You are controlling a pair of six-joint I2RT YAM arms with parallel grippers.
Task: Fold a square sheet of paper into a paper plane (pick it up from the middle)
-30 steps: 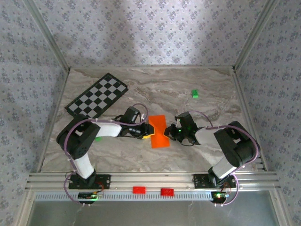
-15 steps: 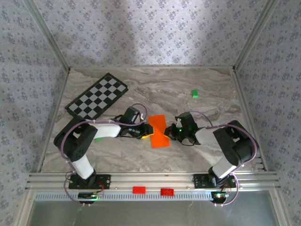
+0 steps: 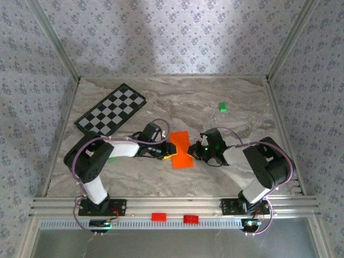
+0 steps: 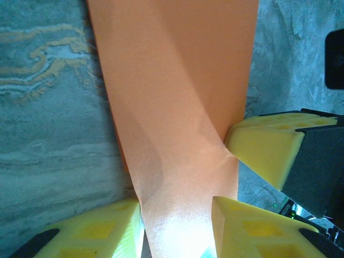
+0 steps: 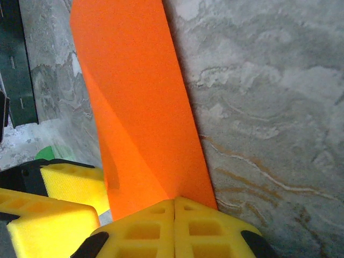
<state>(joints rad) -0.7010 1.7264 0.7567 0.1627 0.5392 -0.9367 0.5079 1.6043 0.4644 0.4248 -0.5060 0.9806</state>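
Observation:
The orange square sheet of paper (image 3: pixel 181 150), the stuff of the paper plane, lies at the table's middle. My left gripper (image 3: pixel 168 152) reaches it from the left. In the left wrist view its yellow fingers (image 4: pixel 91 231) stand partly apart, and the paper (image 4: pixel 177 80) shows in the gap of the gripper (image 4: pixel 177 207), running on beneath the right-hand finger. My right gripper (image 3: pixel 198 150) comes from the right. Its fingers are pressed together at the gripper tip (image 5: pixel 174 201), where the crease of the paper (image 5: pixel 140 107) converges. The paper edge puckers at its finger (image 4: pixel 266 150).
A black-and-white checkered board (image 3: pixel 112 115) lies at the back left. One small green block (image 3: pixel 222 107) sits at the back right, another (image 3: pixel 112 158) beside the left arm. Two red pieces (image 3: pixel 158 217) rest on the front rail.

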